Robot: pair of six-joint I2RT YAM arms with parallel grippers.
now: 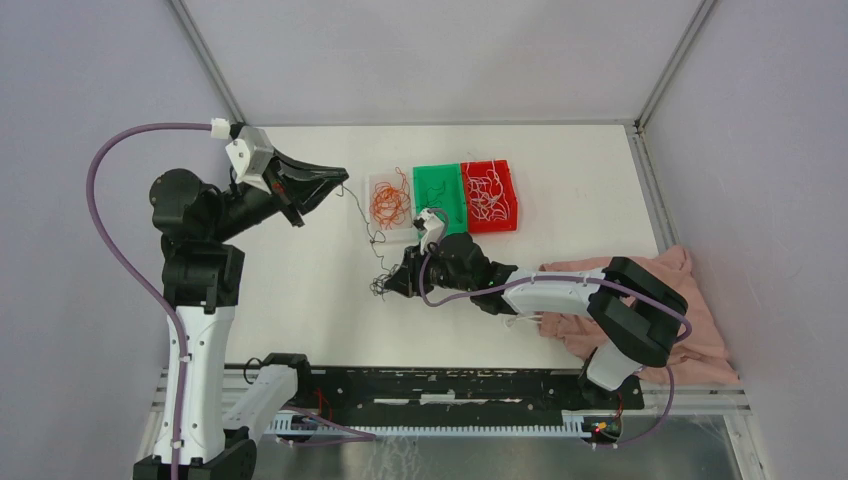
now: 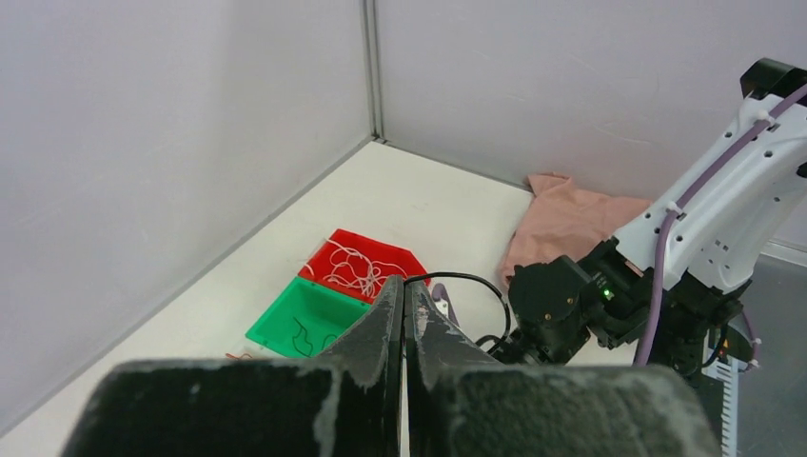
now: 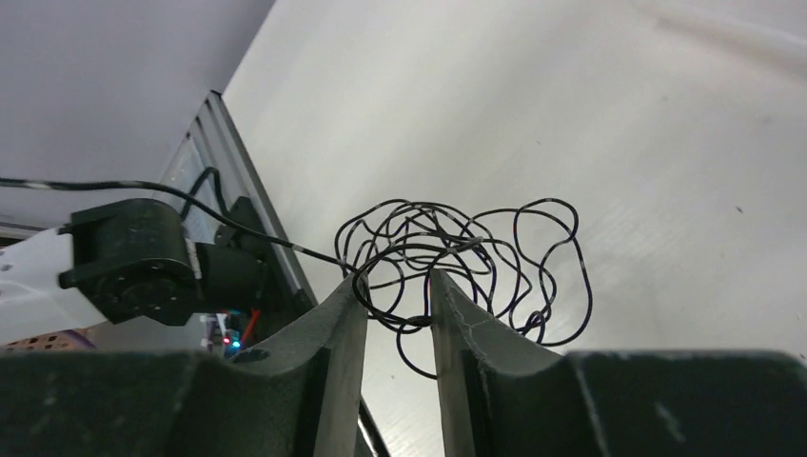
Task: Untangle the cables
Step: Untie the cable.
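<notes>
Tangle of black cables [image 3: 419, 228] lies on the white surface [image 1: 300, 300], a little left of centre in the top view, below the trays. Right gripper [image 3: 398, 290] is low at this tangle, its jaws apart with some loops between them, not clenched. Left gripper [image 1: 343, 180] is high at upper left, clenched on one thin strand of the black cables that runs down to the tangle. Three trays stand side by side: clear tray [image 1: 372, 182] with orange cables [image 1: 390, 200], green tray [image 1: 445, 185], red tray [image 1: 512, 200] with white cables [image 1: 488, 195]. Pink cloth [image 1: 700, 340] lies at right.
</notes>
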